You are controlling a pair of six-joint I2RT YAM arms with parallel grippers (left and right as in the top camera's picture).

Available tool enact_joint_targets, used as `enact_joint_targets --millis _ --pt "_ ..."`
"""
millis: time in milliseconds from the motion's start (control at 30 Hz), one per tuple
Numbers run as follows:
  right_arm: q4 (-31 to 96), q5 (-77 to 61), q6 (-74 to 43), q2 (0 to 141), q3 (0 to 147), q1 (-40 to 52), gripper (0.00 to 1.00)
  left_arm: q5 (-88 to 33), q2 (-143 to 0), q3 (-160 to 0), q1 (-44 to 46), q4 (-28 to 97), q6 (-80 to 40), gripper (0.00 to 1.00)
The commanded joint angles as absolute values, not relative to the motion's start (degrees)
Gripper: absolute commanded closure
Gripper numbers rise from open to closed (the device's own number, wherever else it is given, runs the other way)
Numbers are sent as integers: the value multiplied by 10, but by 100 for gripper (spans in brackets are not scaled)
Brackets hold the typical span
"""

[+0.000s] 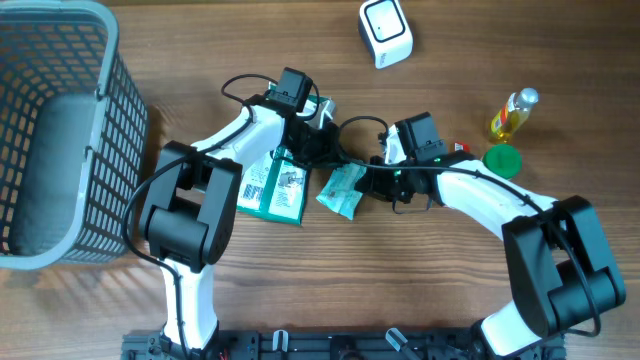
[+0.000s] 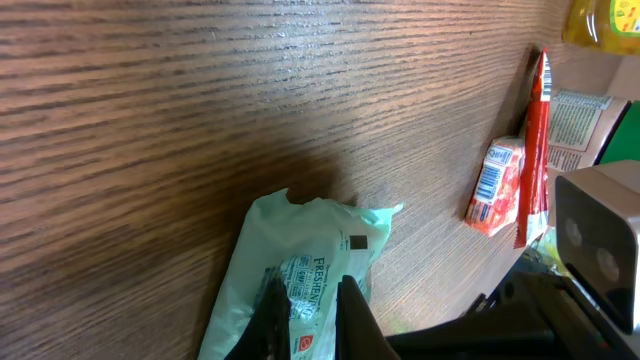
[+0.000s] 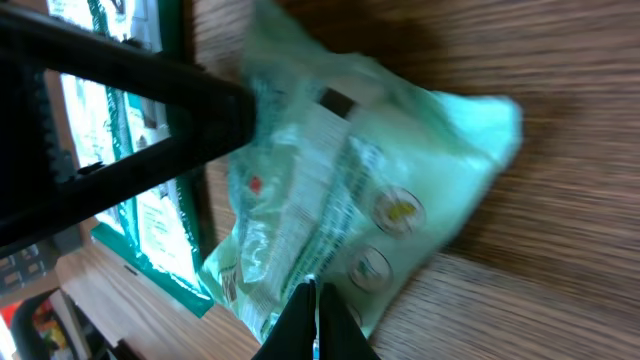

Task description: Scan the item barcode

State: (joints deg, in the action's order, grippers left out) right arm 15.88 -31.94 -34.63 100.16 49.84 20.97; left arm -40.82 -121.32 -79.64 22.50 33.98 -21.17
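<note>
Green packet [image 1: 342,190]: left gripper [image 2: 308,318] clenched over it; right gripper [image 3: 314,322] clenched, seemingly nipping its edge.

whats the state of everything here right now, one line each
green packet, lying crumpled on the table between both pincers
left pincer, shut, tips at the packet; a grip cannot be confirmed
right pincer, shut, tips at the packet
green box, lying flat under the left arm
scanner, apart from both arms, untouched
yellow bottle, capped
basket, upright
</note>
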Motion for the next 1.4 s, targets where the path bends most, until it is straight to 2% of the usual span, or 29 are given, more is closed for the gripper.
enact_joint_targets --millis 0,167,267,500,867,1233,1367 --pt "165 -347 -350 1001 499 207 96 -394 -1236 -798 231 349 -211 96" --pt "182 -357 -347 948 510 205 96 -364 -1236 -798 231 354 -211 96" --pt "180 -367 -352 950 510 240 96 -364 -1236 -798 231 354 -211 96" --pt "192 -248 -422 975 509 301 96 -364 -1236 -798 231 361 -211 96" --pt "260 -146 -420 1007 509 288 96 -359 -1236 -798 231 371 -210 96" --pt "269 -151 -388 1005 509 254 96 -303 -1236 -798 232 366 -211 96" --pt "269 -245 -390 993 514 254 96 -303 -1236 -798 234 367 -211 96"
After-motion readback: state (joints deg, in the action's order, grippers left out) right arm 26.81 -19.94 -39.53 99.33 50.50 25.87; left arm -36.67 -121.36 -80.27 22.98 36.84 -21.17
